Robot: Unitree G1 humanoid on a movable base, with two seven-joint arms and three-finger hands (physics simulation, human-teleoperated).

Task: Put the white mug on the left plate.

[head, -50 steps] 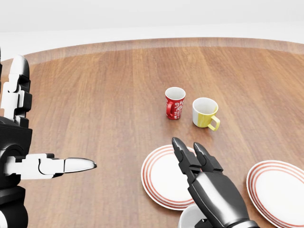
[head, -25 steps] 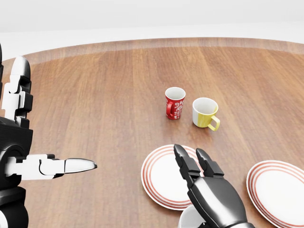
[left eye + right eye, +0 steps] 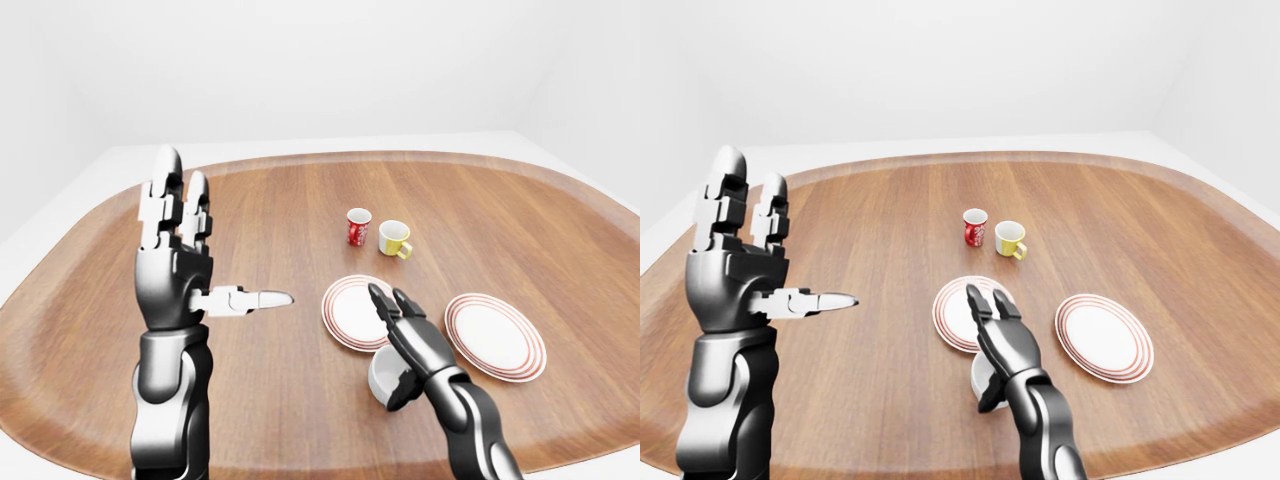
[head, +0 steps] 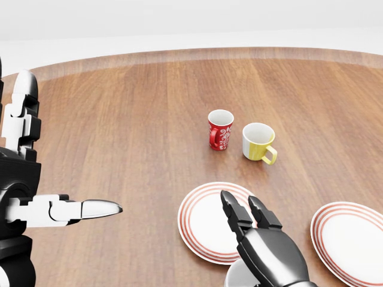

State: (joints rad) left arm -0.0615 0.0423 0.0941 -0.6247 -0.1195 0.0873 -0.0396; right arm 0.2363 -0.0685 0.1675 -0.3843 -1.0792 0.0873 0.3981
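Your right hand (image 3: pixel 400 325) hung over the white mug (image 3: pixel 384 373), its fingers (image 3: pixel 381 302) stretched out and reaching over the near rim of the left plate (image 3: pixel 345 312); the thumb dropped down the mug's right side, so the fingers stood about the mug without closing on it. The mug sat on the desk (image 3: pixel 280 210), just below the left plate in the left-eye view, at or just short of its rim, and only its right part hidden by your hand; in the head view a good part of it showed at the bottom edge, left of the dark hand (image 4: pixel 254 230). You could not tell from these views whether the palm touched the mug. The left plate, white with red rings, lay bare apart from the fingertips above it. The right plate (image 3: pixel 496 335), of the same pattern, lay well apart to its right. Higher up the desk stood the red mug (image 3: pixel 358 227) and, just beside it on the right, the yellow mug (image 3: pixel 394 238), its handle turned to the lower right; both were upright and apart from the plates. Your left hand (image 3: pixel 185 255) was raised well to the left of everything, two fingers pointing straight up and the thumb (image 3: pixel 262 299) stuck out sideways toward the plates, spread wide and holding nothing.
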